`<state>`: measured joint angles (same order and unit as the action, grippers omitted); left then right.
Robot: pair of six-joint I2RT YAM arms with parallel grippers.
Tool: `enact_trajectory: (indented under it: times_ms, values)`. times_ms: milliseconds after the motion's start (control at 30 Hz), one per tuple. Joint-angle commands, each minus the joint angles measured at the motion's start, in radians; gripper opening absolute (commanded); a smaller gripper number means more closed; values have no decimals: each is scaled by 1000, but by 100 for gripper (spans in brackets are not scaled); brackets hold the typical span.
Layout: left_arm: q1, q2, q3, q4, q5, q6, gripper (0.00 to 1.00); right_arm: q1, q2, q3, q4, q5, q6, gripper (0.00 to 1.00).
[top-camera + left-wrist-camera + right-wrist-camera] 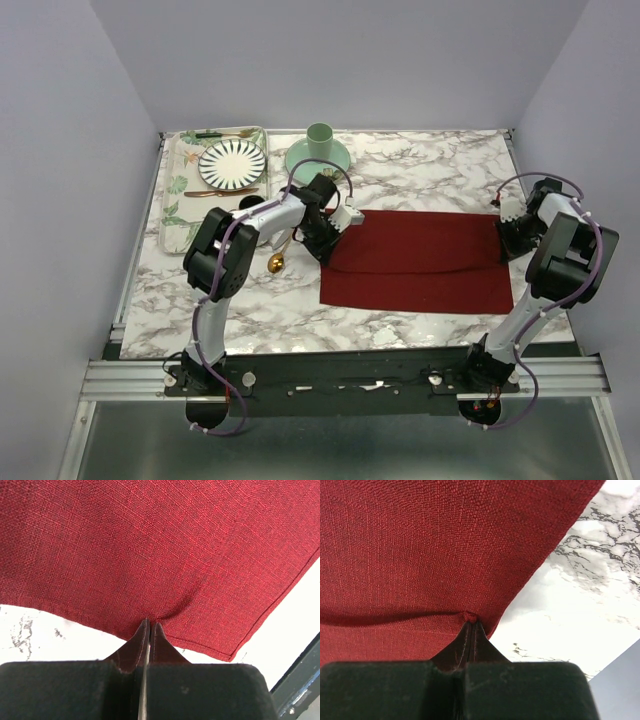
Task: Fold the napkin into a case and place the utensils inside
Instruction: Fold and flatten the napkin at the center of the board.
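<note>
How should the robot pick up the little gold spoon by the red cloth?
Probably by its thin handle, coming straight down with the jaws across it. The gold spoon lies flat on the marble table, so nothing fits under it from the side. Its round bowl, nearest us, looks slippery; the handle seems to run back under the left arm, partly hidden.

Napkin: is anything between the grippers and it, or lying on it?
Nothing visible. The left gripper and right gripper both pinch the napkin at its edges; its surface is bare. The spoon lies beside it.
</note>
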<state>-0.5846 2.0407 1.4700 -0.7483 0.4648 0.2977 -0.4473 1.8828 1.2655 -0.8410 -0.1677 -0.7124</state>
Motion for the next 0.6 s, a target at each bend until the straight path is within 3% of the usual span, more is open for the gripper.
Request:
enact_trajectory:
  times_ms: [0, 200, 567]
  values:
    - [9, -48, -2, -22, 4, 41, 0, -14, -66, 11, -43, -56, -55, 1]
    - [15, -180, -66, -31, 11, 64, 0, -33, -166, -26, -78, -56, -107, 1]
    - [19, -260, -175, -71, 72, 77, 0, -83, -244, -144, -78, -69, -170, 1]
